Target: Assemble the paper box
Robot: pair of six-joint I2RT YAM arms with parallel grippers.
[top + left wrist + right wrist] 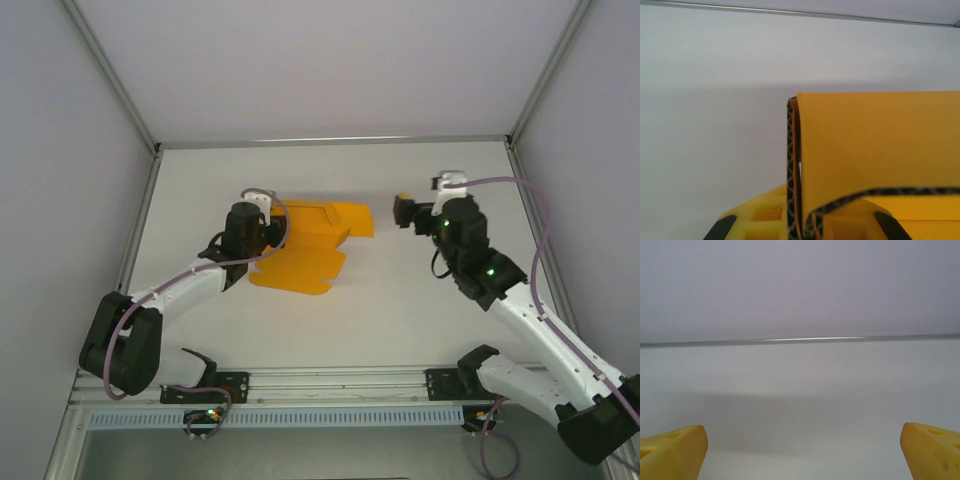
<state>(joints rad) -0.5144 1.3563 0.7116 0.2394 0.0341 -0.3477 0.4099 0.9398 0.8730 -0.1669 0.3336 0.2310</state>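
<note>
Your left tool [268, 228] is pinched almost closed on the left edge of the paper box [312, 248]. The box lies a little left of the middle of the surface [420, 300] as a partly folded sheet. One panel lies flat toward you, and other panels rise behind it. In the left wrist view, the raised flap [875, 145] stands upright just ahead of the camera, and its folded edge runs down between the fingers. Your right tool [404, 212] hangs to the right of the box, well apart from it. Its fingers [675, 450] are spread wide with nothing between them.

The step in hand looks like setting up a wall of the box while the far side is braced.

- Treat the left grip as your anchor. Hold firm without dragging, because thin card will likely crease wherever it is pulled.
- Bring the right tool in low from the right.
- Meet the free flap on its flat face, not on its edge.
- Press so that the card bends along its scored line rather than buckling mid-panel.
- Watch the top view for the sheet sliding or lifting off the surface. If it does, ease the push before correcting.
</note>
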